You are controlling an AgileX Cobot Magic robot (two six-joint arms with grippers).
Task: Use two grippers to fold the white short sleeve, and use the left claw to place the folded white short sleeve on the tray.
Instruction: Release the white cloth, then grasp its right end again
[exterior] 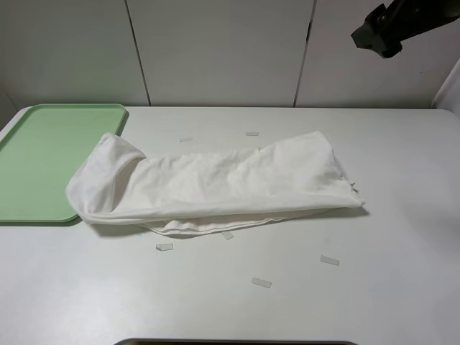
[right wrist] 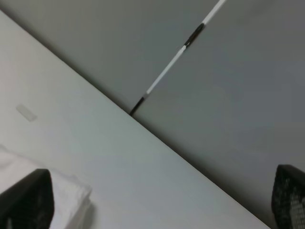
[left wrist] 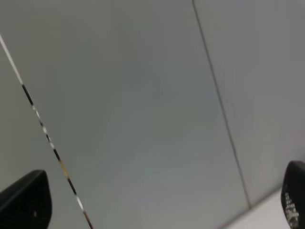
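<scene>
The white short sleeve (exterior: 215, 188) lies on the table as a long band folded lengthwise, its left end resting on the rim of the light green tray (exterior: 43, 158). A corner of the short sleeve (right wrist: 69, 200) shows in the right wrist view. My right gripper (right wrist: 157, 200) hangs open above the table's far edge, its black fingertips (right wrist: 26, 200) wide apart with nothing between them. A black part of the right arm (exterior: 392, 25) shows at the top right of the high view. My left gripper (left wrist: 159, 205) faces the wall panels, open and holding nothing; the high view does not show it.
Several small pale tape strips (exterior: 164, 246) lie on the white table (exterior: 402, 287) around the shirt, one of them near the back edge (right wrist: 26, 113). Grey wall panels (exterior: 215, 50) stand behind the table. A dark edge shows at the bottom of the high view.
</scene>
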